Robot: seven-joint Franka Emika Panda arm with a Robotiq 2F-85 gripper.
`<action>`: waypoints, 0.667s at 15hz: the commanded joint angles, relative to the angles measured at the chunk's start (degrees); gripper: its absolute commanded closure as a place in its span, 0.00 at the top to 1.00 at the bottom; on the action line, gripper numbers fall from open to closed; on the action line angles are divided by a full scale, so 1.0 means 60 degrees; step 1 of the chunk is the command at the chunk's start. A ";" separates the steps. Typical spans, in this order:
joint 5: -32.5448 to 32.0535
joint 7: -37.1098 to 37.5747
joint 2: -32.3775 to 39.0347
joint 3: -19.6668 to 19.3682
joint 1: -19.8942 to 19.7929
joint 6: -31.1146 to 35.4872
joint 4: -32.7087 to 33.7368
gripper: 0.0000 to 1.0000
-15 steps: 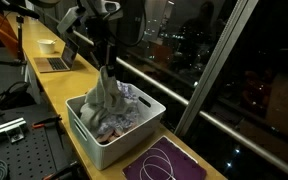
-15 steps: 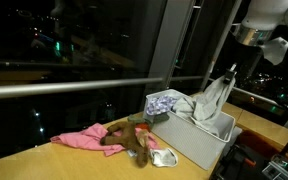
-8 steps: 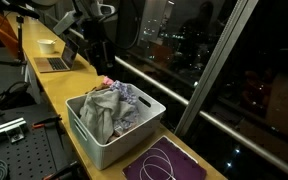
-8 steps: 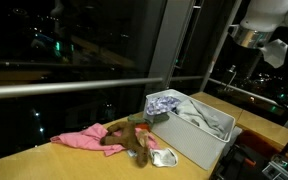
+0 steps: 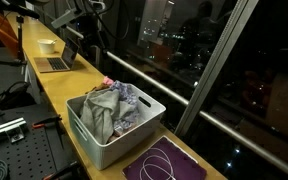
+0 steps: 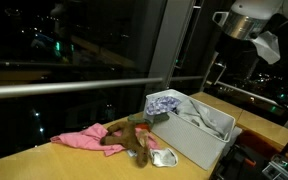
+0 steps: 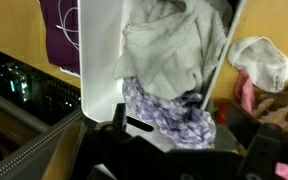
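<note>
A white bin (image 5: 89, 140) (image 6: 189, 145) (image 7: 99, 70) stands on the wooden counter by the window. A grey cloth (image 5: 102, 112) (image 6: 200, 117) (image 7: 169, 45) lies crumpled in it, next to a purple patterned cloth (image 5: 136, 104) (image 6: 164, 100) (image 7: 169, 112). My gripper (image 5: 92, 35) (image 6: 217, 68) (image 7: 182, 125) hangs above the bin, open, with nothing between its dark fingers (image 7: 118, 118). Beside the bin lie a pink cloth (image 6: 77, 140) (image 7: 246, 95), a brown stuffed toy (image 6: 134, 140) and a white cloth (image 6: 164, 157) (image 7: 264, 60).
A purple mat (image 5: 164, 165) (image 7: 62, 25) with a white cord on it lies at the near end of the counter. A laptop (image 5: 56, 62) and a small white dish (image 5: 47, 44) sit further along. The dark window and its metal rail (image 6: 74, 88) run close behind the bin.
A second ago the gripper held the grey cloth up over the bin. It has let go, the cloth has dropped into the bin, and the opened gripper has moved sideways.
</note>
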 commanded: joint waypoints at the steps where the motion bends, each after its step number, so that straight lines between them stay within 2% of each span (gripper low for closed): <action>1: 0.0121 -0.0123 0.1384 0.0268 0.0404 0.0016 0.1505 1.00; 5: 0.0057 -0.0111 0.3269 0.0322 0.1058 0.0054 0.3369 1.00; 10: 0.0175 -0.0300 0.5554 -0.0062 0.1917 0.0330 0.5405 1.00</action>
